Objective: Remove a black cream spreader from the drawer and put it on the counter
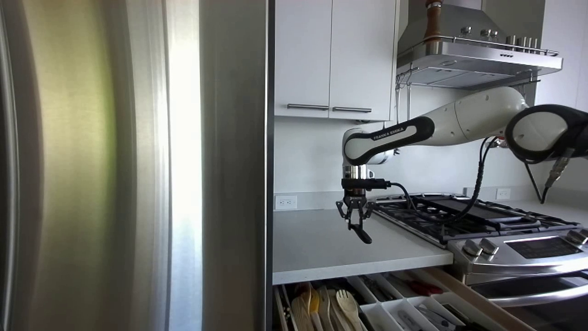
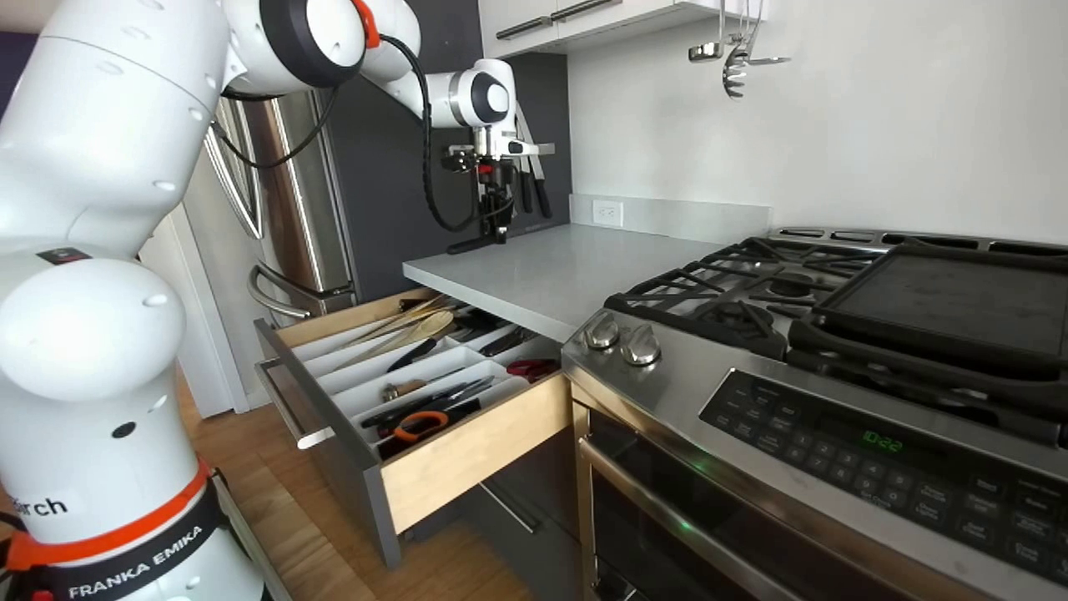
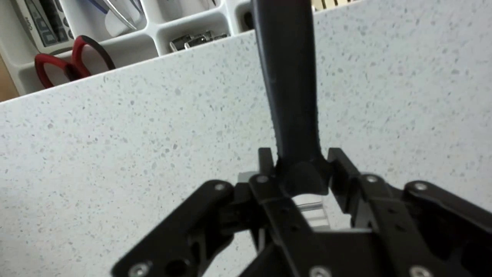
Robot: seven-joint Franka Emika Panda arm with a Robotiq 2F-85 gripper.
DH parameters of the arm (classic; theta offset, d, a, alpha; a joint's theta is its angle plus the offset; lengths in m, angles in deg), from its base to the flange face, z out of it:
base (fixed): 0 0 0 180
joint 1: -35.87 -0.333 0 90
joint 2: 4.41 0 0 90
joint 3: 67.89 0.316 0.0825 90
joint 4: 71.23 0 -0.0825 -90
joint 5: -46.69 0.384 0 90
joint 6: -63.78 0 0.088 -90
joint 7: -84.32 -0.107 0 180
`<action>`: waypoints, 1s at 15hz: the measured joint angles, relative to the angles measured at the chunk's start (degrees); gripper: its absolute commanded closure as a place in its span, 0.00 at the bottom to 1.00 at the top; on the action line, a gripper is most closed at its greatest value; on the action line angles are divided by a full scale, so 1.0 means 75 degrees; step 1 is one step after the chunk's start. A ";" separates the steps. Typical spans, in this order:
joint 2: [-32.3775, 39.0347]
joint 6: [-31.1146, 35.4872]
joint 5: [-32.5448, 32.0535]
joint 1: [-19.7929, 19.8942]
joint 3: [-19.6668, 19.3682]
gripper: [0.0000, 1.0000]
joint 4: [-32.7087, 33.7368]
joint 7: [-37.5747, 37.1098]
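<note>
Okay, we have the spreader (image 3: 291, 88) out of the drawer (image 2: 484, 451) and over the counter (image 1: 312, 243), the gripper (image 1: 354, 224) pinching it near one end. We judge removal done; lowering and letting go are left, as nothing shows it set down yet. The counter is flat, pale and speckled, with the pulled-out drawer under its front edge. Around it we note cooktop (image 2: 734, 317), fridge (image 1: 115, 165) and upper cabinets (image 1: 303, 59).

The robot arm (image 1: 468, 117) shows glossy white shells (image 2: 92, 133), rounded black-trimmed joints (image 2: 321, 42) and an orange-red ring (image 2: 100, 537) above a black band (image 2: 138, 563) reading "FRANKA EMIKA" in an exterior view. Cropped lettering (image 2: 40, 505) higher up appears to end in "irch." A black cable (image 2: 428, 142) loops alongside; silver screws (image 3: 420, 186) dot the black gripper (image 3: 302, 165).
</note>
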 measured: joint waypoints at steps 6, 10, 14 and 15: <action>0.0762 -0.0228 0.0018 0.0032 -0.0347 0.86 0.0983 -0.0297; 0.1163 -0.0228 0.0040 0.0038 -0.0392 0.86 0.1106 -0.0394; 0.1414 -0.0228 0.0070 0.0077 -0.0408 0.86 0.1178 -0.0438; 0.1448 -0.0228 0.0083 0.0092 -0.0411 0.81 0.1188 -0.0444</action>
